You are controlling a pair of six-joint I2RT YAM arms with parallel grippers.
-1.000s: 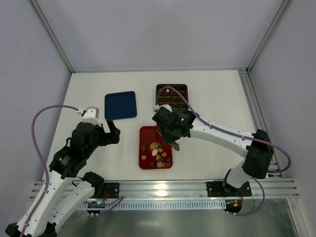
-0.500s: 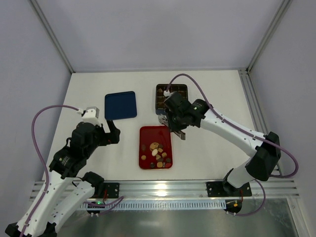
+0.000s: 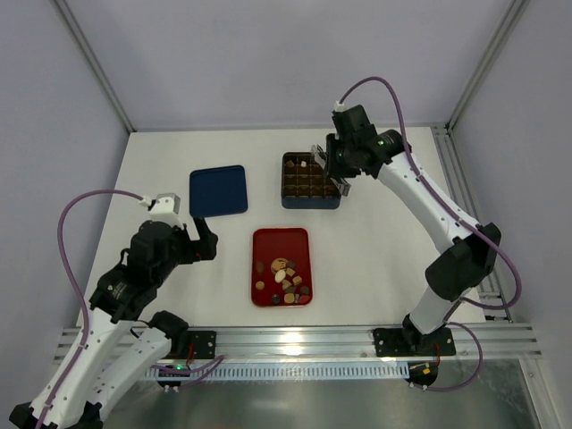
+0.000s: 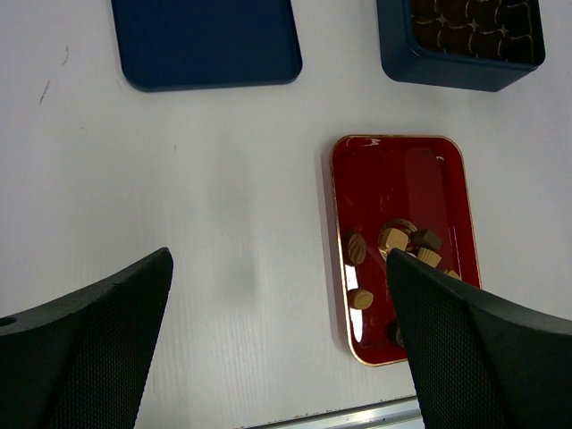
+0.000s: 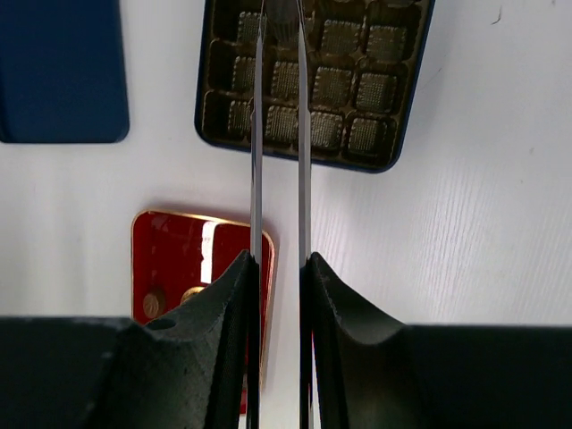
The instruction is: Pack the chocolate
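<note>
I see the chocolate (image 3: 284, 275) heaped in the red tray (image 3: 268, 241), my right gripper (image 5: 281, 27) over the blue box (image 3: 310, 204), jaws nearly together, contents I cannot tell, and my left gripper (image 4: 279, 268) gaping wide, empty.

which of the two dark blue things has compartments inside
The dark blue box on the right, beyond the red tray: it holds a brown grid of cells. The blue piece left of it is a plain flat slab.
</note>
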